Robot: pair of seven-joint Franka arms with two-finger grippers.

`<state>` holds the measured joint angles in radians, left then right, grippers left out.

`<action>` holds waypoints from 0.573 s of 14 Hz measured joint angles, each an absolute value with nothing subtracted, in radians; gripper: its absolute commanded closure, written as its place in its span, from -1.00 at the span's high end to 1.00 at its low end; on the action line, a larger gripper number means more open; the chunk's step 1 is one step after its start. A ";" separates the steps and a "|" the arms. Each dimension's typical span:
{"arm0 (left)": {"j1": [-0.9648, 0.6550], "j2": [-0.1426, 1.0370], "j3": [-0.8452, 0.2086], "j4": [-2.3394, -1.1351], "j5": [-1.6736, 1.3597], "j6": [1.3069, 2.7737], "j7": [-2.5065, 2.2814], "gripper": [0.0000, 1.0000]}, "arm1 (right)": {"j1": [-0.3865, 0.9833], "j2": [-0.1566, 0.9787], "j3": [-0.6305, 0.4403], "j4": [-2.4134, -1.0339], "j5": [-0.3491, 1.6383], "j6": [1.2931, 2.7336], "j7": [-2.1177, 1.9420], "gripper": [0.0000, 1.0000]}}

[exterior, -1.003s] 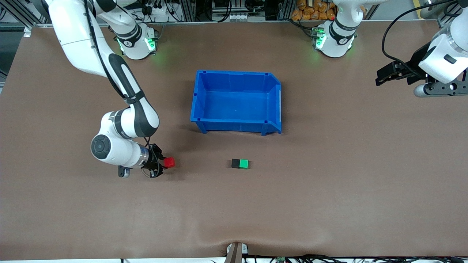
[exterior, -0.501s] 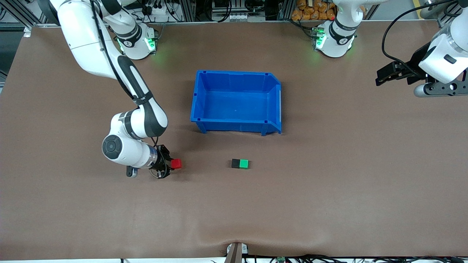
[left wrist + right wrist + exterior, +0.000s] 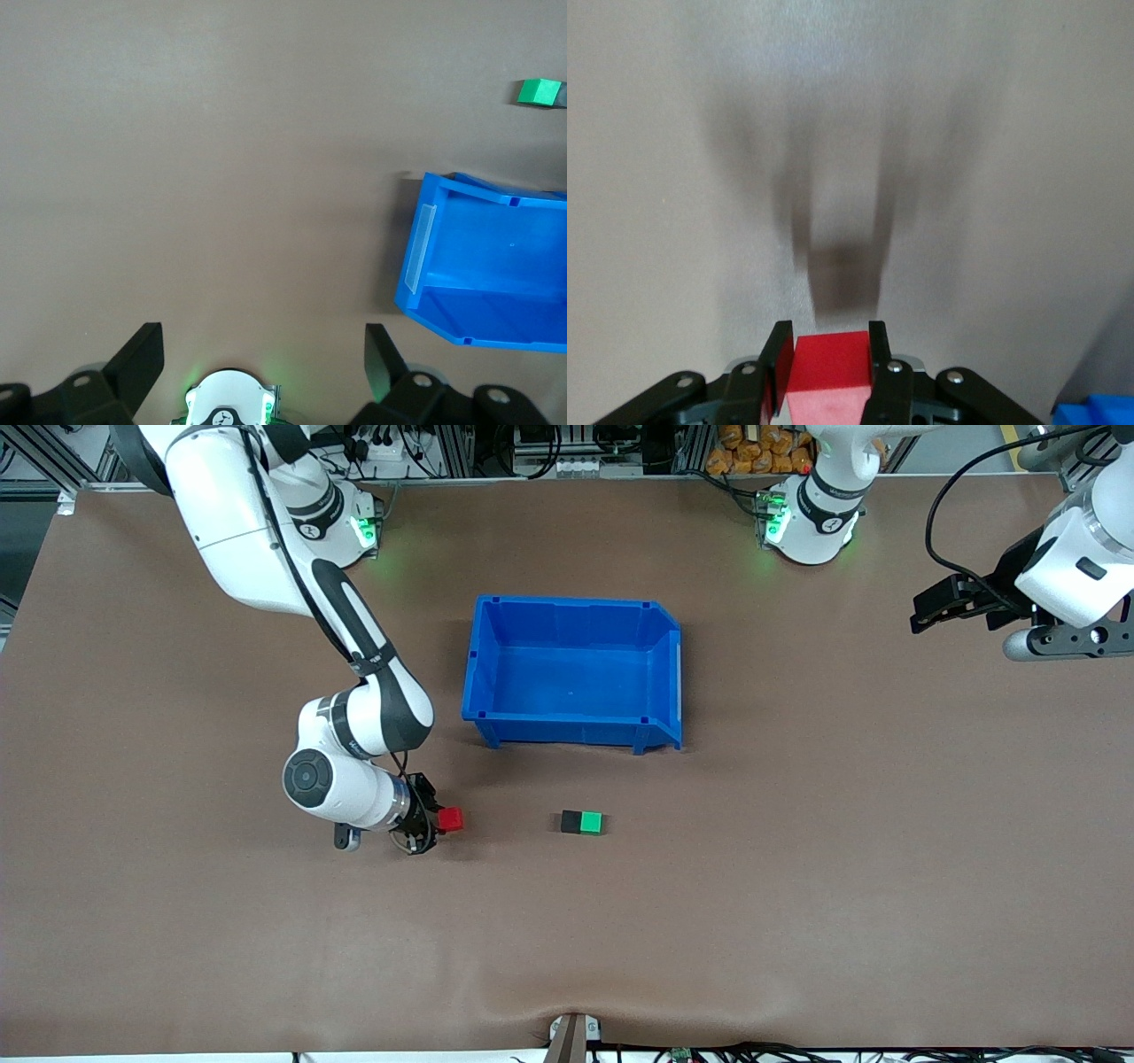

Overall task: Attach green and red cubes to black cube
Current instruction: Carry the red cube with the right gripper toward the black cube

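Status: task partly complete.

Done: green cube (image 3: 592, 823) joined face to face with black cube (image 3: 571, 821), green on the side toward the left arm's end. Pair resting on the worktop (image 3: 797, 886) near its middle, nearer the front edge than the blue bin (image 3: 485, 664). Bin empty.

In progress: red cube (image 3: 451, 819) clamped between the fingers of the right end effector (image 3: 436, 825), as confirmed in the right wrist view (image 3: 829, 363). Carried low over the worktop, toward the right arm's end from the pair, well apart from it, at roughly the same distance from the front edge.

Left end effector (image 3: 926, 615) spread wide, holding nothing, waiting over the worktop edge at the left arm's end.

Remaining: bring red cube to the free face of black cube, the face toward the right arm's end; press into contact; release. Alignment of faces probably critical; risk of pushing the unrestrained pair along the worktop on contact.
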<state>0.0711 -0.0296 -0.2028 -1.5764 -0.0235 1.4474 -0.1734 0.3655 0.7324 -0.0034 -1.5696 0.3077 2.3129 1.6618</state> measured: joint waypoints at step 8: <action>0.071 -0.023 -0.203 -1.576 -0.024 1.447 -0.173 1.00 | 0.395 0.767 -0.003 -1.517 0.308 2.313 1.758 -1.00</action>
